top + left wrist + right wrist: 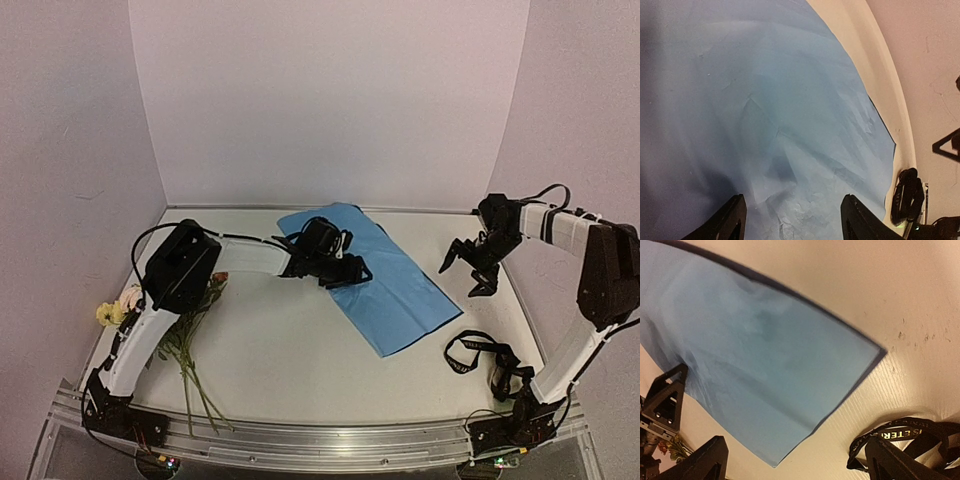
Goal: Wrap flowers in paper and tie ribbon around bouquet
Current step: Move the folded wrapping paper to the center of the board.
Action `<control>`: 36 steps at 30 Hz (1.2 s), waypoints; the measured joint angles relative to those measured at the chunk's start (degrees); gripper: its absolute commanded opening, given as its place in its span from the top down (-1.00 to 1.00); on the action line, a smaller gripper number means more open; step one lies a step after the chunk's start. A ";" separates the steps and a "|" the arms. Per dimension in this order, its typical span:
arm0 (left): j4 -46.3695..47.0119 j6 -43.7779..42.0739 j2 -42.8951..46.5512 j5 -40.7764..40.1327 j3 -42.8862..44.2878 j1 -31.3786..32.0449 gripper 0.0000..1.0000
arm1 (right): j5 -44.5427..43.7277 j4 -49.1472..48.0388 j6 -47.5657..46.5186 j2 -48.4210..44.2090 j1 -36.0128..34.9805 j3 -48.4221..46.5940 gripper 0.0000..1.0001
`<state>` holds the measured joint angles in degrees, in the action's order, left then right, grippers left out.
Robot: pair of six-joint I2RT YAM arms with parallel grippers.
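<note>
Here, your left gripper (347, 271) hangs over the paper (405, 295) near the middle of the overhead view, above the upper left part of the sheet. The paper lies flat on the table (300, 370) as a slanted rectangle running from upper centre toward the lower right. In the left wrist view the light-blue sheet (765, 100) fills most of the frame. Your two black fingers (730, 222) rise from the bottom edge with a broad gap between them. The jaws stand apart and have hold of nothing. The paper between them is wrinkled, but you cannot tell whether the tips touch it.

Your right gripper (468, 272) hangs at the right of the overhead view, off the sheet's right edge and apart from it, jaws spread wide and empty. Its wrist view looks down on the paper (755, 355), whose corner reaches the lower middle of the frame between the two fingers (705, 465).

The ribbon (480, 350) lies in loose loops at the lower right of the overhead view, below the right gripper and near the paper's lower corner. In the right wrist view the ribbon (900, 430) shows pale lettering, close to the right-hand finger.

The flowers (183, 345) lie at the lower left, partly under the left arm, blooms toward the left edge and stems toward the bottom. They are well apart from both grippers and off the paper.
</note>
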<state>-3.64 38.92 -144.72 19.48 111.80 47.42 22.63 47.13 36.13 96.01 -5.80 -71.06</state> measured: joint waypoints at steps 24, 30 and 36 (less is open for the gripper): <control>-3.85 -5.28 36.62 4.40 -38.73 -7.78 -0.45 | 10.96 -14.82 5.99 21.67 -14.81 -12.01 -0.58; -5.53 -1.24 39.68 -2.86 -41.25 -11.73 -0.32 | 13.63 -18.20 6.56 24.61 -15.82 -13.80 -0.56; -8.21 0.16 36.37 -6.16 -41.54 -13.05 -0.25 | 16.52 -20.54 6.91 28.06 -15.80 -16.54 -0.35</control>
<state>-11.85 39.07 -108.35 13.33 70.26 34.37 39.16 26.60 43.04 124.07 -21.60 -87.60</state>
